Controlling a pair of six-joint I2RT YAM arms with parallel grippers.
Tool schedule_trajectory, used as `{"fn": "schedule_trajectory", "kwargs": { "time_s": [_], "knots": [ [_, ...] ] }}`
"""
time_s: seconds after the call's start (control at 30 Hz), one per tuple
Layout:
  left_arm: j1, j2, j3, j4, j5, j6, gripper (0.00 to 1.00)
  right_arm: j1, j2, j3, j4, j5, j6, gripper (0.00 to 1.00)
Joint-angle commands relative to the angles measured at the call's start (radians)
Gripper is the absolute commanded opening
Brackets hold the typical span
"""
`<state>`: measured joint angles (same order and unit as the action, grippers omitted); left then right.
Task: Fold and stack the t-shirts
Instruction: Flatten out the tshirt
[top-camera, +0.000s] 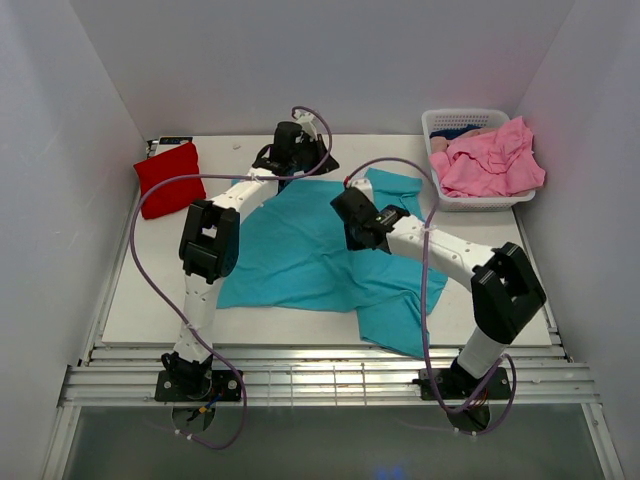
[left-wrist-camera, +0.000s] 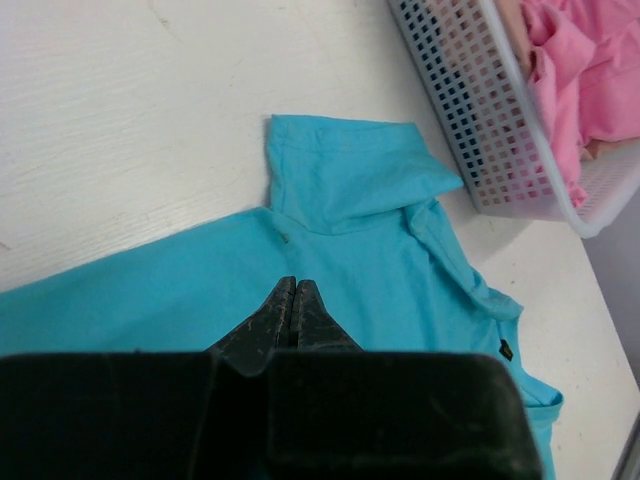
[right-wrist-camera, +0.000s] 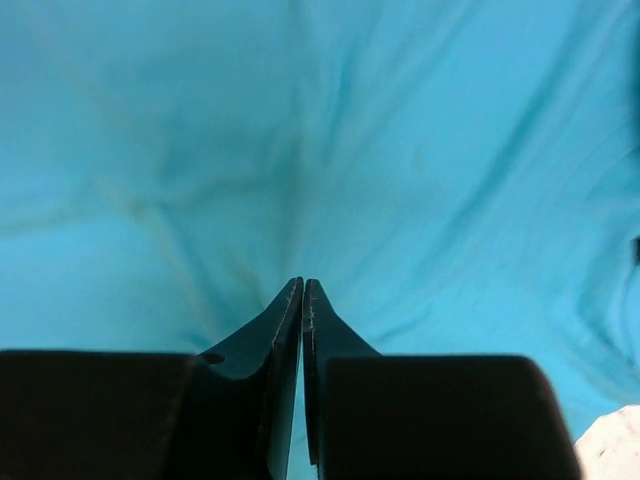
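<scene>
Matt teal cloth t-shirt (top-camera: 290, 255), plastic basket (top-camera: 482, 202)

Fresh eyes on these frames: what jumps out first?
The teal t-shirt lies sprawled across the middle of the table. The right tool is shut where the shirt's creases converge, hovering above it, and the left tool is shut over its far part. Next come the folded red t-shirt at the far left corner, and the white basket heaped with pink shirts at far right.
</scene>
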<state>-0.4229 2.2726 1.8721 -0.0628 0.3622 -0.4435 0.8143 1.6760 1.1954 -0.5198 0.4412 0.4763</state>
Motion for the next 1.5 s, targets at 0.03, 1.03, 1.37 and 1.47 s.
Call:
{"fn": "schedule_trajectory", "kwargs": {
  "time_s": [0.03, 1.03, 1.37, 1.47],
  "knots": [
    [-0.004, 0.023, 0.041, 0.106, 0.142, -0.044, 0.00, -0.113, -0.025, 0.171, -0.014, 0.080, -0.061, 0.08],
    [-0.060, 0.067, 0.072, 0.134, 0.040, -0.011, 0.00, -0.435, 0.249, 0.429, 0.268, -0.079, -0.245, 0.08],
    [-0.053, -0.248, -0.224, 0.024, -0.380, 0.058, 0.00, -0.520, 0.530, 0.659, 0.236, -0.163, -0.262, 0.08],
    [-0.048, -0.326, -0.315, 0.031, -0.387, 0.037, 0.00, -0.535, 0.585, 0.697, 0.221, -0.183, -0.257, 0.08]
  ]
}}
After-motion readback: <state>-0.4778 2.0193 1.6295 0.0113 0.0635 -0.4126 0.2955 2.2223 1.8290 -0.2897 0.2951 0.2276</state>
